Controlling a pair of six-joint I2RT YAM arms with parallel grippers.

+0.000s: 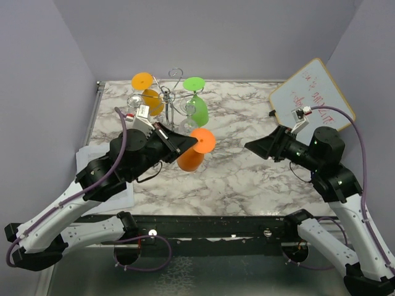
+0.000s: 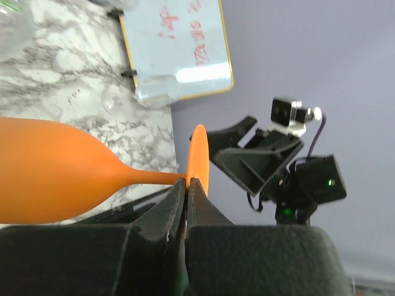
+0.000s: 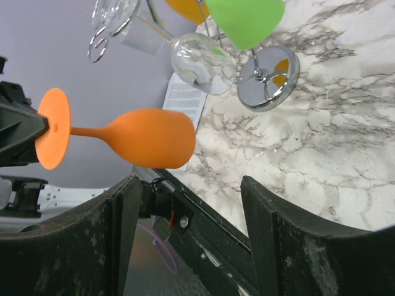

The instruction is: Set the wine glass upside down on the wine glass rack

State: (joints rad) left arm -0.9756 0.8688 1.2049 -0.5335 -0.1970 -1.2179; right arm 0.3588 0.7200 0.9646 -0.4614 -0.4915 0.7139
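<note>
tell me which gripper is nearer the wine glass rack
Left. The left gripper, shut on the foot of the orange wine glass, is just in front of the wine glass rack. The right gripper, open, hangs well off to the rack's right.

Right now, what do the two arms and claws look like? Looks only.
Left arm and right arm: white lower links, black upper joints, a purple cable along each. Left claw and right claw: black, wedge-shaped. A small white camera box sits on each wrist.
</note>
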